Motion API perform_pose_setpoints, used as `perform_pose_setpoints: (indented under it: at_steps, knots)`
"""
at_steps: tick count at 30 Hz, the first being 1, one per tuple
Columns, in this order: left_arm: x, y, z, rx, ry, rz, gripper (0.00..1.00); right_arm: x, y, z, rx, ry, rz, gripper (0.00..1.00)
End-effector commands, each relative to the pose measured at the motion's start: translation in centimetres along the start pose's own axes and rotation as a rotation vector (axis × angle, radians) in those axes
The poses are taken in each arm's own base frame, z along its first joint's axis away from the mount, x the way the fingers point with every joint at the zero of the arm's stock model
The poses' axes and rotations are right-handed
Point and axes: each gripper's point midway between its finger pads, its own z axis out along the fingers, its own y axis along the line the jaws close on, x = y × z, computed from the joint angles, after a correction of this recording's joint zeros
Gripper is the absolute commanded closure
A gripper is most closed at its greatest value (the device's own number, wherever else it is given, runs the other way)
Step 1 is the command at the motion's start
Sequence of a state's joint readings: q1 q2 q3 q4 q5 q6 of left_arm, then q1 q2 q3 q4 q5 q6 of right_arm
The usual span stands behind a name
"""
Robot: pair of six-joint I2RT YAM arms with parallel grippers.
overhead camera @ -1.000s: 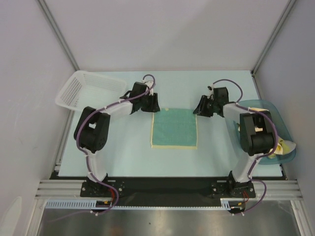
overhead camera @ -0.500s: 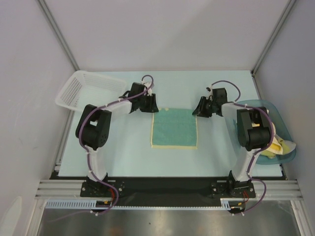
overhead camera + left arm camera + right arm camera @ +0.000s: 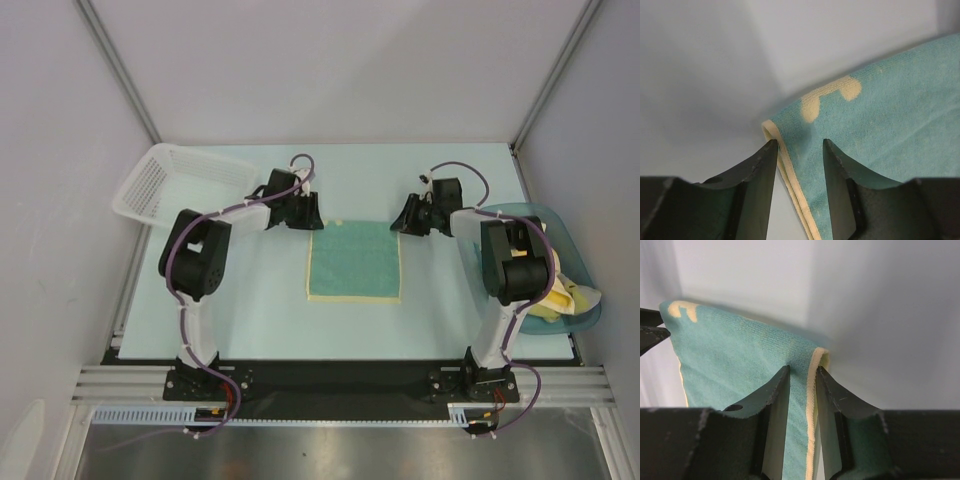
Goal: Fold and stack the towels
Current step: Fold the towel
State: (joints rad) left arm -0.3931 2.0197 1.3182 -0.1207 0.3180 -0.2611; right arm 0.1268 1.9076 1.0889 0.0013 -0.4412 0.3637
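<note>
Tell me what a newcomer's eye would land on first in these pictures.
The teal towel with its yellow edge, lying flat mid-table. The left gripper and right gripper sit at its two far corners, fingers straddling the edge. A white mesh basket stands far left, a blue tub at the right edge.

From overhead I get flat, fairly bright, even light, with only faint soft shadows on the table (image 3: 250, 300) and no glare. Through the left claw (image 3: 800, 150) my own dark fingers (image 3: 755, 190) sit underexposed and a little soft, while the towel (image 3: 880, 130) weave just ahead of the tips is crisp and drops a diffuse grey shadow ahead and left of them. Through the right claw (image 3: 802, 372) it looks the same, with the shadow ahead and right of the tips and a smooth, featureless grey background.
</note>
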Motion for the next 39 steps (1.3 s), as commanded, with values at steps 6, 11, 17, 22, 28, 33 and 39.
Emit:
perform_pose_setpoints:
  at_steps: [6, 11, 17, 22, 28, 33, 39]
  knots:
    - [-2.5, -0.2, -0.1, 0.019, -0.065, 0.038, 0.57, -1.0, 0.3, 0.2, -0.027, -0.032, -0.014, 0.68]
    - [-2.7, 0.1, 0.1, 0.027, -0.065, 0.026, 0.53, -0.7, 0.1, -0.1, -0.013, -0.03, -0.002, 0.67]
    - [-2.7, 0.1, 0.2, 0.044, -0.065, 0.024, 0.52, -0.4, -0.2, -0.3, -0.007, -0.028, 0.008, 0.68]
    - [-3.0, -0.1, 0.2, 0.06, -0.072, 0.023, 0.59, -0.4, -0.2, -0.5, -0.008, -0.03, 0.012, 0.68]
    - [-2.8, -0.3, 0.2, 0.068, -0.067, 0.017, 0.73, -0.5, -0.3, -0.6, -0.008, -0.037, 0.011, 0.7]
    - [-3.9, -0.6, -0.4, 0.074, -0.081, 0.024, 1.0, -2.0, 0.3, -1.1, -0.032, -0.082, -0.015, 0.91]
    - [-6.9, -1.4, -2.1, 0.101, -0.137, 0.043, 0.99, -5.5, 2.1, -3.1, -0.066, -0.196, -0.099, 1.0]
